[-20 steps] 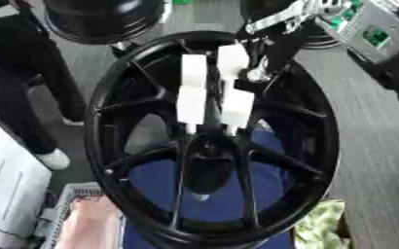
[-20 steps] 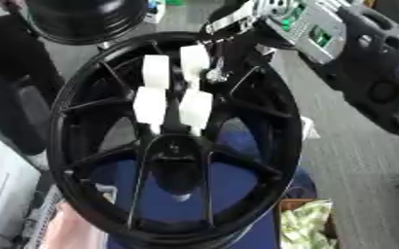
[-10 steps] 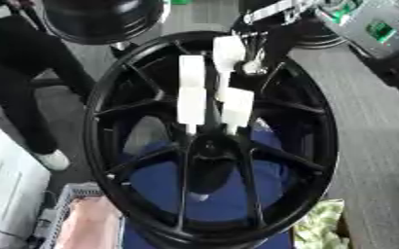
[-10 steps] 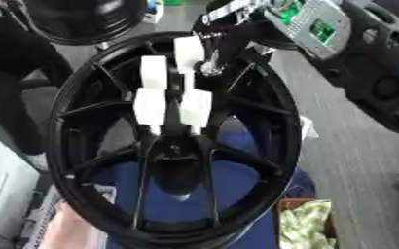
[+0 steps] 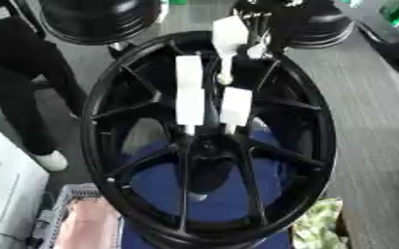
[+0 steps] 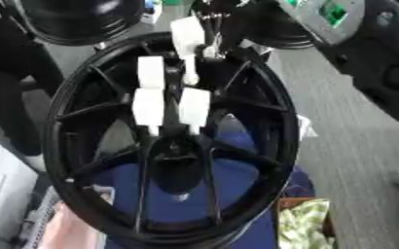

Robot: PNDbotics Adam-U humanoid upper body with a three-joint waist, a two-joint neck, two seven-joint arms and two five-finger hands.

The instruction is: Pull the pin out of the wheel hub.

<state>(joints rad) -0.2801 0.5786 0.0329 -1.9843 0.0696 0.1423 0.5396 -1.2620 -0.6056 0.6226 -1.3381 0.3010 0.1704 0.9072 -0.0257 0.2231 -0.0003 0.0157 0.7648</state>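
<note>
Both eyes show the wheel hub, and both show a green panel

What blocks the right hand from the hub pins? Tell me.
Probably yes: the hub pins stand uncovered and the right hand is close, at the rim, though another white pin seems to occupy it.

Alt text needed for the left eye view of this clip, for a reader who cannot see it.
A large black spoked wheel fills the view, with three white pins standing in its hub. Above them, the robot's right hand holds a fourth white pin clear of the hub, near the wheel's upper rim.
</note>
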